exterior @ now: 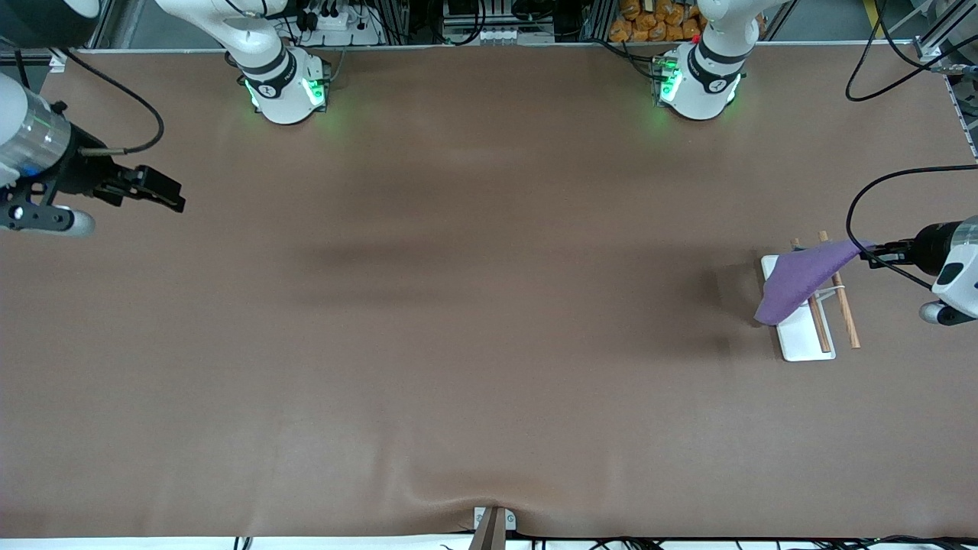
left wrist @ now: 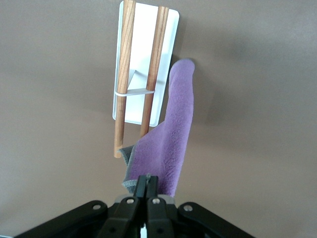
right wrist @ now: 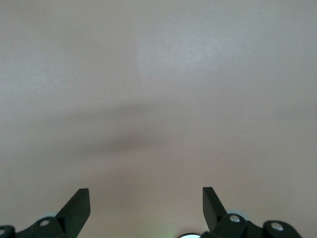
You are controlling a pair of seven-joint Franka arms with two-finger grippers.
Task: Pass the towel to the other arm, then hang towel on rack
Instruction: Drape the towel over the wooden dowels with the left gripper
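The small rack (exterior: 808,305), with its flat white rectangular base, two parallel brown wooden rods and thin white wire frame, lies lowest among the things in the front view, at the middle right of the frame on the brown tabletop (exterior: 458,305). The small purple fleecy towel (exterior: 802,279) is held in front of the rack, and its free corner hangs down past the edge of the white base. Its other corner is pinched by the left hand (exterior: 869,249), whose fingers are pressed together on the cloth, at the right edge of the frame over the outer rod. In the left wrist view the towel (left wrist: 168,144) runs from the hand (left wrist: 147,191) along one rod of the rack (left wrist: 143,64). The right hand (exterior: 157,189) waits at the upper left of the frame with fingers spread wide and nothing between them. I think the hanging step is in progress. To do it well, the left hand should lower the cloth so that it rests evenly over both rods, and only then let go, otherwise the towel could slide off toward its hanging corner.
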